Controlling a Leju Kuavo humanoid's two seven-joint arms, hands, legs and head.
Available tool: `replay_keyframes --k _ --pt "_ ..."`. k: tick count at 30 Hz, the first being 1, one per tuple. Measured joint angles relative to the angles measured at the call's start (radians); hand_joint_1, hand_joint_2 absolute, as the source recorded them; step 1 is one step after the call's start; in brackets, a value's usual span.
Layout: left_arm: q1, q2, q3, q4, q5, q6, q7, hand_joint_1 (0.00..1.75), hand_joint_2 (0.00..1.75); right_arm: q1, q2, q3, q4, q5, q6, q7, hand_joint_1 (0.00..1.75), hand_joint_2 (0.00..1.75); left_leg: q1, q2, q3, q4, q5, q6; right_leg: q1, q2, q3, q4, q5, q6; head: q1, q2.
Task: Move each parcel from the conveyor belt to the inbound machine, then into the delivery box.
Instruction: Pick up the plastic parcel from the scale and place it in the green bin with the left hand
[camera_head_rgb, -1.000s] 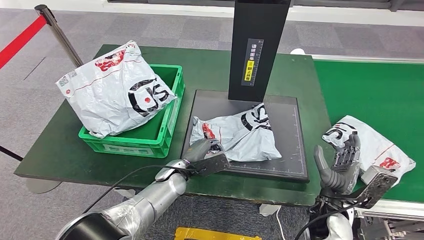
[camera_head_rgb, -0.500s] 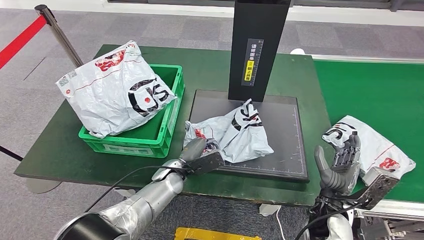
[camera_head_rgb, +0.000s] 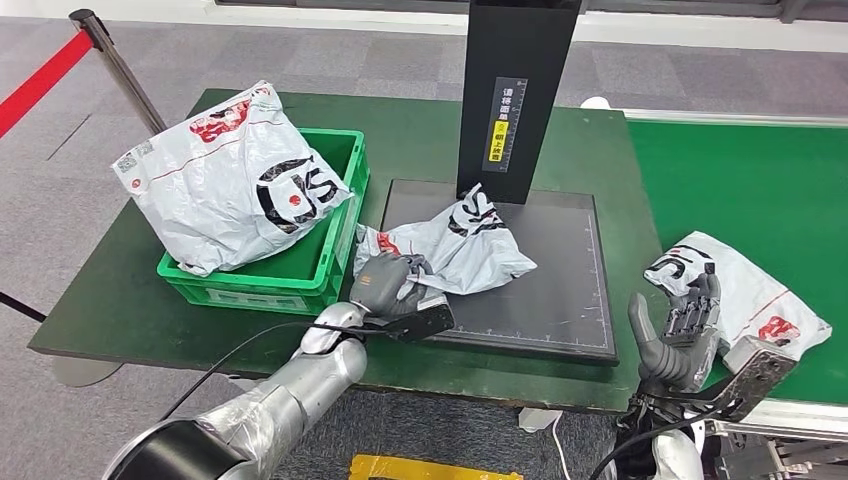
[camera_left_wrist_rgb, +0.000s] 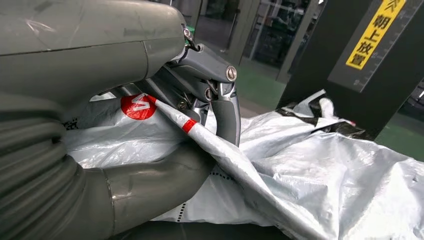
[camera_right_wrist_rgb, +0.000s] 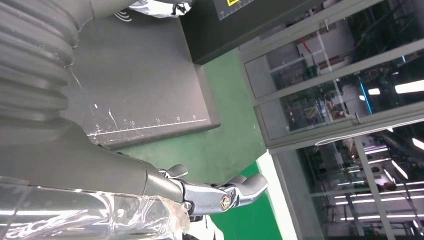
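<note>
- Green cloth covers the table (camera_head_rgb: 120, 300), and a black scanning plate (camera_head_rgb: 560, 290) lies in its middle under a tall black post (camera_head_rgb: 515, 90)
- Fingers (camera_left_wrist_rgb: 227, 112) of the left hand (camera_head_rgb: 385, 283) are pinched on a fold of a small grey parcel (camera_head_rgb: 455, 250), with the thick thumb pressing from the other side in the left wrist view
- That small grey parcel lies on the left part of the black scanning plate, with its near corner hanging past the edge toward the green box (camera_head_rgb: 300, 270)
- In the green box a big grey parcel (camera_head_rgb: 225, 175) already sits, sticking up over the rim
- Over on the other side, the right hand (camera_head_rgb: 685, 325) is held up with its fingers apart and nothing in them, just in front of a third parcel (camera_head_rgb: 745, 290) on the green belt (camera_head_rgb: 760, 190)
- My guess is the step now is carrying the small parcel from the plate into the box
- To do it well, keep the pinch tight, because the bag is thin and slippery and only a fold is held
- Lift it high enough to clear the box rim, so it does not catch there
- Go slowly, since the loose bag will droop and swing
- Aim for the free space beside the big parcel, or it may slide back out
- Let go only when the bag is over the box
</note>
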Motion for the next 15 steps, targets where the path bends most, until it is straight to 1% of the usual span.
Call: replay_keyframes --k 6,15 --pt "-0.001 -0.002 -0.006 -0.013 -0.027 0.019 -0.009 1.75 1.75 0.000 0.002 0.000 0.000 -0.003 -0.001 0.000 0.00 1.75 0.000 0.000 0.000 0.000 0.000 0.000 0.000 0.000 0.000 0.000 0.000 0.000 0.000 0.000" --pt "-0.007 -0.026 -0.065 -0.101 -0.161 0.032 0.064 1.75 1.75 0.001 0.008 0.000 0.000 -0.004 -0.008 -0.005 0.00 1.75 0.000 0.000 0.000 0.000 0.000 0.000 0.000 0.000 0.000 0.000 0.000 0.000 0.000 0.000"
